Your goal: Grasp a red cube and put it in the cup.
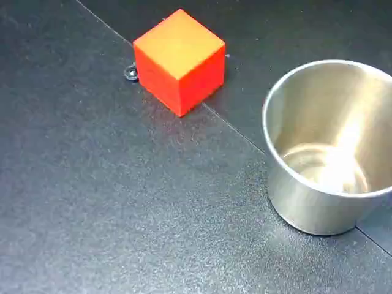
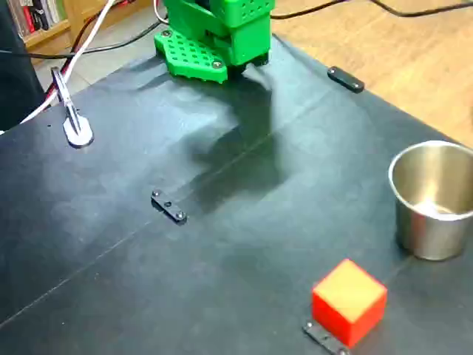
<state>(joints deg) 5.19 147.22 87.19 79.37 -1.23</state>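
The red cube (image 1: 179, 59) rests on the black table, its top face orange; in the other fixed view the red cube (image 2: 349, 299) sits near the front edge. The steel cup (image 1: 331, 147) stands upright to the cube's right and holds nothing. In the wider fixed view the cup (image 2: 434, 200) is at the right edge, behind and to the right of the cube. Only the arm's green base (image 2: 218, 33) shows, at the top. No gripper appears in either view.
The black table (image 2: 222, 244) has a seam running diagonally. A small black bracket (image 2: 169, 207) lies mid-table, another black bracket (image 2: 345, 79) near the far edge, and a third bracket (image 2: 325, 337) touches the cube. A metal clamp (image 2: 72, 118) with cables stands at the left.
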